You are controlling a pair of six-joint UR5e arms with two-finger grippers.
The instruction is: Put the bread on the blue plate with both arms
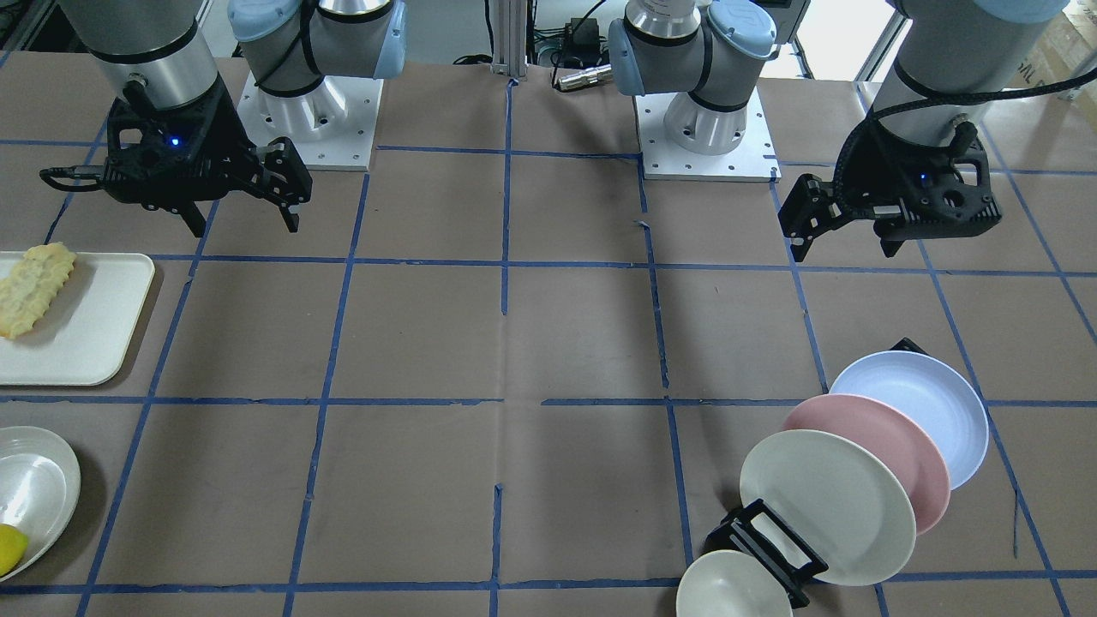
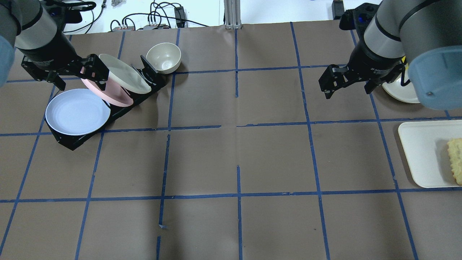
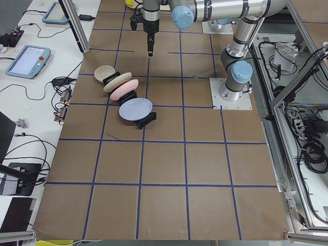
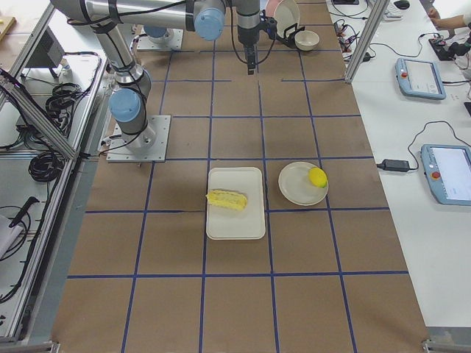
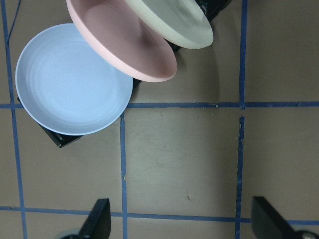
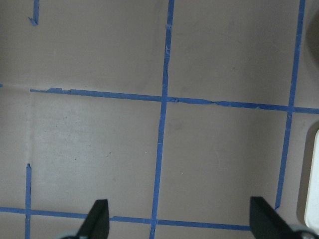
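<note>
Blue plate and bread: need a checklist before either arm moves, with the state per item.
1. Left pincer open and empty: ok, its fingers are wide apart.
2. Right pincer open and empty: ok.
3. Blue plate reachable: ok. It is the end plate in the rack, and the pink plate overlaps one edge in the wrist view.
4. Bread free: ok, it lies alone on the white tray.
5. Left pincer lined up on the plate rim: not ok, the plate sits off to one side of its wrist view.
6. Right pincer over the bread: not ok, its wrist view shows only the tray's edge.
</note>
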